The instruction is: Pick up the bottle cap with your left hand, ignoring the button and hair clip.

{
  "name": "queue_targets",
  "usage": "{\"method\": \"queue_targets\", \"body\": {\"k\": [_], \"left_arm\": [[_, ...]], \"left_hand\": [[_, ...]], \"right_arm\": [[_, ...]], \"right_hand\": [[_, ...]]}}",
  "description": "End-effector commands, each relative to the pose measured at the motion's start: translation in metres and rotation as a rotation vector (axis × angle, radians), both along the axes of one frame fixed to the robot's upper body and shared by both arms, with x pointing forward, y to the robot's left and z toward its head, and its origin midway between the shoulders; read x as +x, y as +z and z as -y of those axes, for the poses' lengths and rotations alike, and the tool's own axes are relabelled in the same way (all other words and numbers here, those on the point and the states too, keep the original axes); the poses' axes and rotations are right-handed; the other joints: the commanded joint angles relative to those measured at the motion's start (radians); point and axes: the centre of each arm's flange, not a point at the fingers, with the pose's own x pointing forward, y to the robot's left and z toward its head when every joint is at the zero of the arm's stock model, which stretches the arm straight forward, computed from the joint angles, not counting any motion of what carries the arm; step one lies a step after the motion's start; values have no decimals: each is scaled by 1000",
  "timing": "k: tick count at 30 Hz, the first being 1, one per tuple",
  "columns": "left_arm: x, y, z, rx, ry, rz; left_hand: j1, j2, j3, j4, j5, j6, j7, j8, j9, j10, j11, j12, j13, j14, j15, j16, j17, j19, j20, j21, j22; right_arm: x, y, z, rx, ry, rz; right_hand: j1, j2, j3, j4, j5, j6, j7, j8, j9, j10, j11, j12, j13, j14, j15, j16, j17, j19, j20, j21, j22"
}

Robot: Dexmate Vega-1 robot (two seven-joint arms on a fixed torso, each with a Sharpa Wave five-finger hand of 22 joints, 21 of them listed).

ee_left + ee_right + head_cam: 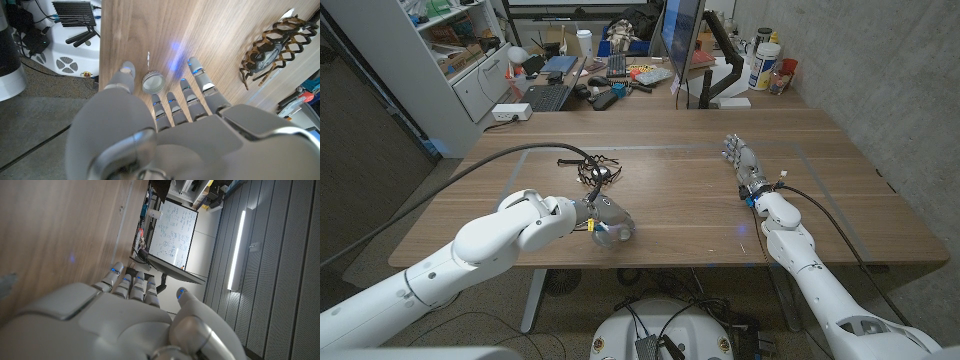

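Observation:
The bottle cap (152, 82), small, round and silvery, lies on the wooden table (670, 200) close to its front edge. My left hand (607, 223) reaches over it with fingers apart. In the left wrist view the cap sits between the thumb (126, 71) and the other fingertips (158, 100), and a narrow gap shows on the thumb side. The brown hair clip (595, 172) lies farther in on the table, beyond the fingertips (270, 47). My right hand (744, 164) stays at the right of the table with fingers stretched out and nothing in it (125, 315).
A black cable (490, 165) runs across the table's left part to my left arm. Behind the table a desk holds a keyboard (548, 96), a monitor (682, 40) and bottles (765, 62). The table's front edge (101, 60) is right beside the cap.

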Motion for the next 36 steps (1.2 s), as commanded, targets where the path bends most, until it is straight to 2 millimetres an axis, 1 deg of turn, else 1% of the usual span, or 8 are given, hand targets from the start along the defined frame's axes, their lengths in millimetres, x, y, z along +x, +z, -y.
{"method": "queue_targets", "body": {"k": [1,7,11,19,22,28,31,36], "left_arm": [[0,-3,0,4,-37,50],[-1,-5,-1,14,-41,81],[-1,-8,-1,18,-51,104],[-1,-11,-2,25,-55,117],[0,-14,-2,26,-60,120],[1,-25,0,42,-79,129],[1,-29,0,41,-103,143],[0,-36,2,42,-135,178]], "left_hand": [[33,14,3,-7,2,28,1,16,3,29,-2,15,7,30,-141,11,6,29,-14,13,4],[103,45,24,-24,-5,41,1,23,3,51,-5,28,11,57,-147,19,15,66,-43,28,4],[155,64,30,-28,-18,65,2,36,5,82,-4,47,18,118,-160,46,36,109,-66,47,3],[218,73,7,-28,-32,72,2,45,7,74,24,61,39,156,-144,96,106,137,-97,61,3],[239,75,-22,-21,-36,77,2,51,10,96,28,87,59,189,-150,148,166,149,-104,70,5],[261,72,-72,-14,-38,72,3,56,18,65,39,107,95,164,-145,203,263,157,-98,83,10],[299,79,-107,-15,-37,127,3,90,33,92,36,153,134,189,-159,275,356,190,-125,113,16],[370,79,-160,-18,-38,159,3,124,58,68,38,208,208,212,-168,403,526,237,-169,177,29]], "right_arm": [[-1,-1,1,1,-5,1],[-1,-1,1,2,-8,1],[-1,-2,2,6,-9,-1],[-1,-3,2,0,-13,2],[-1,-2,1,-3,-16,7],[-1,-3,1,0,-19,15],[-1,-3,0,-6,-23,17],[-1,-4,-1,-7,-22,25]], "right_hand": [[-9,43,0,-2,7,7,3,6,4,4,1,3,4,2,-5,-2,1,3,-101,-1,4],[-8,43,0,-2,7,7,3,6,4,2,0,2,4,3,-5,-2,1,3,-100,-3,4],[-9,43,-1,-2,7,7,2,6,4,3,0,3,4,2,-5,-2,1,4,-100,-4,4],[-9,42,-1,-2,7,7,2,6,4,3,2,3,4,6,-2,-1,1,4,-100,-6,4],[-9,42,0,-2,7,6,1,6,4,2,2,2,4,9,-1,-1,0,4,-99,-7,4],[-8,42,2,-2,8,5,-6,5,4,4,0,3,4,13,2,-1,0,4,-96,-9,4],[-7,42,3,-3,8,6,-7,6,4,5,-1,3,4,15,1,-1,-1,4,-96,-10,4],[-6,43,5,-3,8,8,-10,6,4,6,1,4,4,17,1,-1,-1,4,-96,-10,4]]}}
